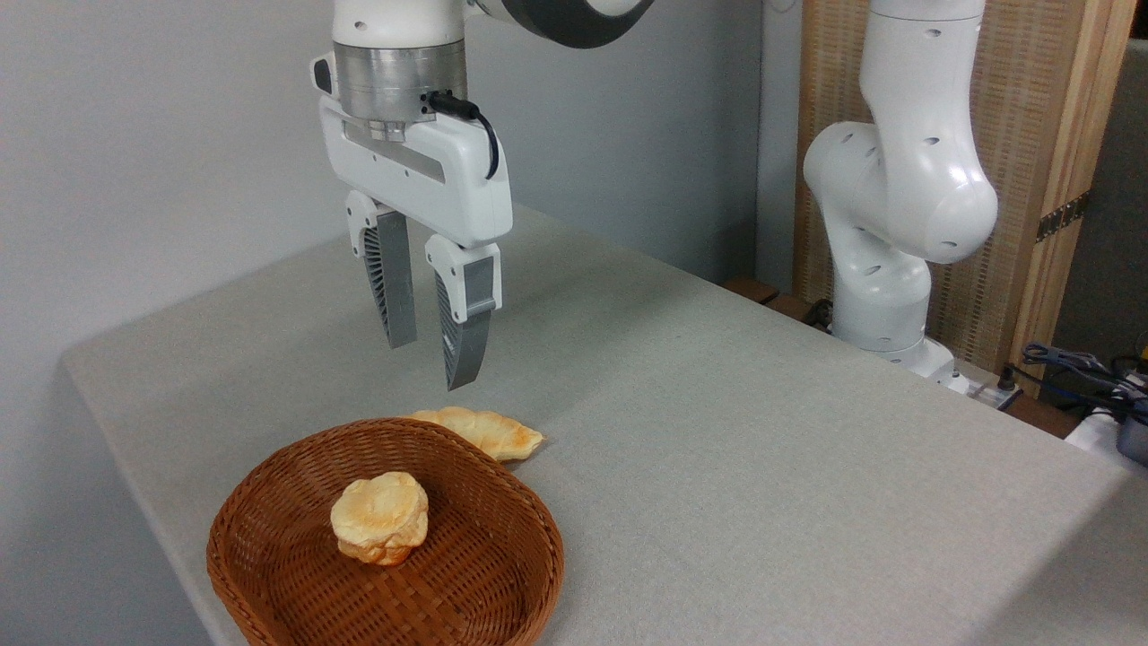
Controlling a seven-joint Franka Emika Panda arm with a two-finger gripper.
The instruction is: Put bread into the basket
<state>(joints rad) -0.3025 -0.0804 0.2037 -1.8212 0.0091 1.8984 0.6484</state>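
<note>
Pale yellow bread (484, 431) lies on the counter (762, 431), touching the basket (502, 574) rim at one o'clock. At twelve o'clock above it, the end effector (435, 363) hangs empty, fully parted. Nothing is grasped yet; pickup and placing remain.

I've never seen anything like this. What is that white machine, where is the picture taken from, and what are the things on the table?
It is a robot arm, jointed like a person's, filmed by one fixed camera looking down across the table. Its base stands at the right; the arm loops out of view and comes down at the left, ending in a tool with two grey fingers. These hang apart and hold nothing. Below is a wicker basket with a round bun inside. Behind its rim, on the cloth, lies a flat bread, which the robot is meant to put in.
</note>
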